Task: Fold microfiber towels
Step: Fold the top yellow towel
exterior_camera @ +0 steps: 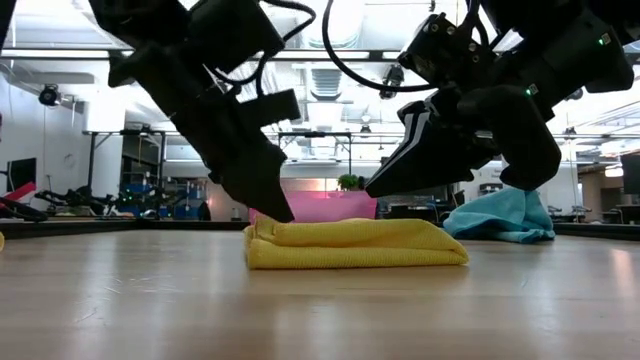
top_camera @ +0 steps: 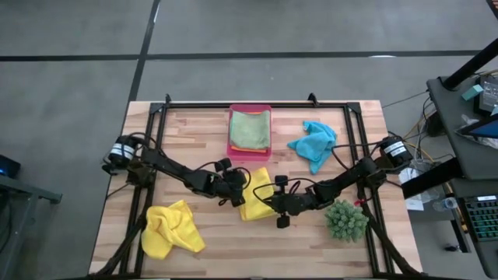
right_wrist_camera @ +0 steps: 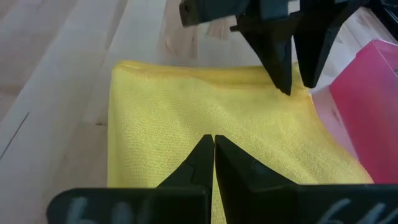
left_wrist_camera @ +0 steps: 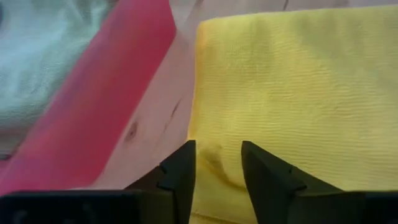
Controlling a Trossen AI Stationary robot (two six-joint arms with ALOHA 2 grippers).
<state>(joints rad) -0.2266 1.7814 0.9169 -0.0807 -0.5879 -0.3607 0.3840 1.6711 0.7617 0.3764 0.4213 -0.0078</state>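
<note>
Now, both grippers meet at the folded yellow microfiber towel (top_camera: 257, 194).
Lying mid-tabletop, it has the left gripper (left_wrist_camera: 217, 168) parted over one edge, the right gripper (right_wrist_camera: 214, 155) clenched empty above it.

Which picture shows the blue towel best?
The high view: the whole blue towel lies crumpled right of the pink tray. The low view shows only part of it, behind an arm. Neither wrist view shows it.

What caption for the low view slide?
Both grippers, left open and right shut, over a folded yellow towel on the table.
</note>
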